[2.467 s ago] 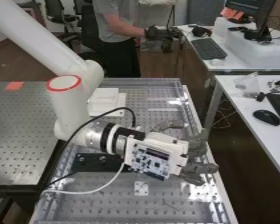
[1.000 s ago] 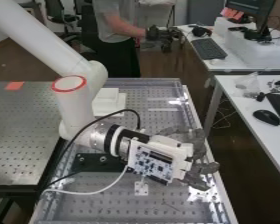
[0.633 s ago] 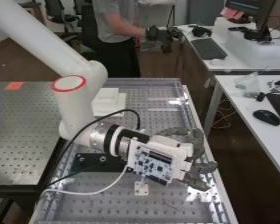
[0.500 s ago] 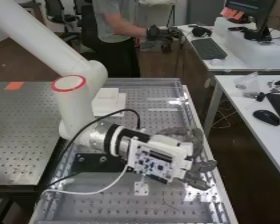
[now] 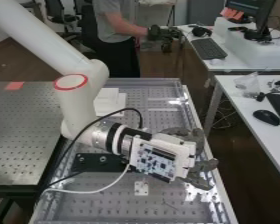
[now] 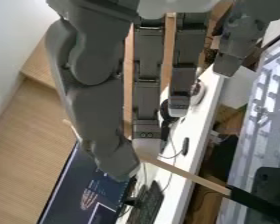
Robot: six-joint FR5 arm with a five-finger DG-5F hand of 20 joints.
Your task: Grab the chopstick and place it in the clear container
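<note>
You have the hand curled, its thumb and a fingertip pinching the chopstick, which slants across the fingertips, its dark end jutting out beyond them.

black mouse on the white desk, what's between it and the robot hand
In the high view, a strip of dark floor, then the white desk.

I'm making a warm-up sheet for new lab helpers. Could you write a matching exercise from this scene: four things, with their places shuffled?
1. Chopstick
2. Computer mouse
3. Orange-red patch
4. Red ring

A. On the white arm
B. On a white desk
C. In the grip of the hand
D. On the perforated table at the high view's left

Pairs: 1-C; 2-B; 3-D; 4-A
</note>
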